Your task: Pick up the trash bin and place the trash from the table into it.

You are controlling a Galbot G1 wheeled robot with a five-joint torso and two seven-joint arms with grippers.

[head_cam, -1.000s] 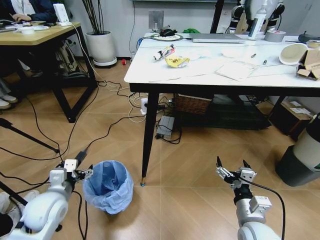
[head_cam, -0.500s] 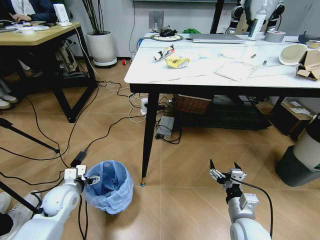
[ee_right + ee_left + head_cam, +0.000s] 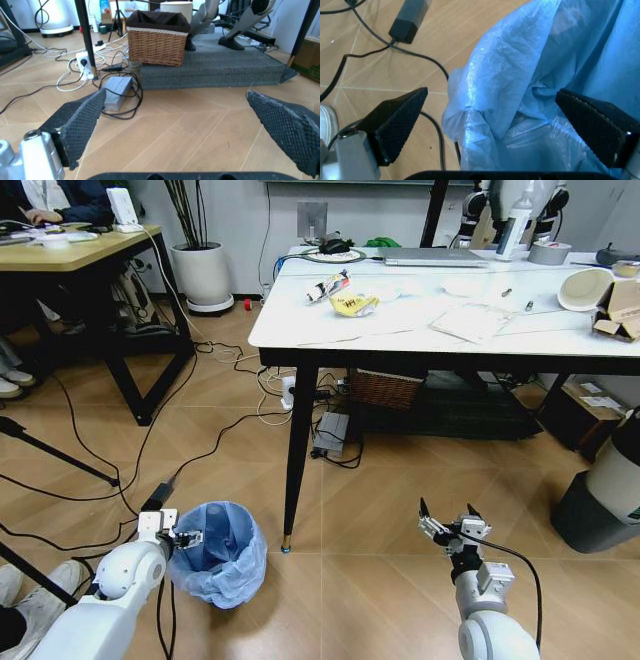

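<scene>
**Left gripper at the bin's rim**

The left gripper (image 3: 183,537), released, straddles the near-left rim of the trash bin (image 3: 222,552), which stands on the floor beside the counter (image 3: 420,330) leg. Wrappers (image 3: 345,295) lie on the counter. The right gripper (image 3: 446,529) hovers released, well apart.

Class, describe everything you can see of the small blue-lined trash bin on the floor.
The trash bin is small and round, lined with a crinkled, translucent light-blue plastic bag that spills over its rim and covers its sides. It stands upright on the wooden floor beside the table leg, cables lying nearby. The left pincer is at its rim, open, with its fingers either side of the bag's edge in the left wrist view.
</scene>
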